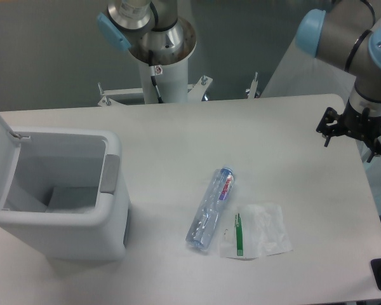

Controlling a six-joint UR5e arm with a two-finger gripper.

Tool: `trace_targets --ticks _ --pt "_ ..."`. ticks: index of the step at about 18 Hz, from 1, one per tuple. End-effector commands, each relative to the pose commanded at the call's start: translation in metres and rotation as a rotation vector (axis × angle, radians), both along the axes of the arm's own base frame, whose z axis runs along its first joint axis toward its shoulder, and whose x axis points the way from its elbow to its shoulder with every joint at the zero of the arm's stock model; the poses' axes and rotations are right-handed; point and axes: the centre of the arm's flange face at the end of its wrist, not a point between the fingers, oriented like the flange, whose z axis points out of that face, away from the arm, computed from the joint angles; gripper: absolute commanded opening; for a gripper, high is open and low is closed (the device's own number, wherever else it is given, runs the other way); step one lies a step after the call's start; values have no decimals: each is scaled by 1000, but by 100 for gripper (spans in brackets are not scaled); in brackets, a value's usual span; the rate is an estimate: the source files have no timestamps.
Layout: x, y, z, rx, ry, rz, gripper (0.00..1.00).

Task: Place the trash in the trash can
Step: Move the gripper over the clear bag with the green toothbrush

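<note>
Trash on the table, bin open, nothing in my grip.

My gripper (356, 129) hangs at the table's (178, 133) right edge, well apart from the trash; its jaws stand open. The bottle (211, 207) lies mid-table, the wrapper (257, 232) just beside it. Both look light; the crushed bottle should yield, so I'd pinch across its body. The limp, slick wrapper needs an edge. The bin (57, 190) stands left, lid up.
</note>
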Motion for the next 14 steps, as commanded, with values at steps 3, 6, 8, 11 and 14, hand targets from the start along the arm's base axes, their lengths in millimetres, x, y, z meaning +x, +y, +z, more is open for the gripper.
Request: trace_targets --ticks 3,6,8,11,14 --pt "2 4 -1 3 -2 -2 100" --pt "6 8 -6 6 -11 -3 100" --pt "10 10 -13 18 -23 -6 100" --pt "16 16 -22 90 -70 54 100" --pt "24 22 -30 98 -86 158 100"
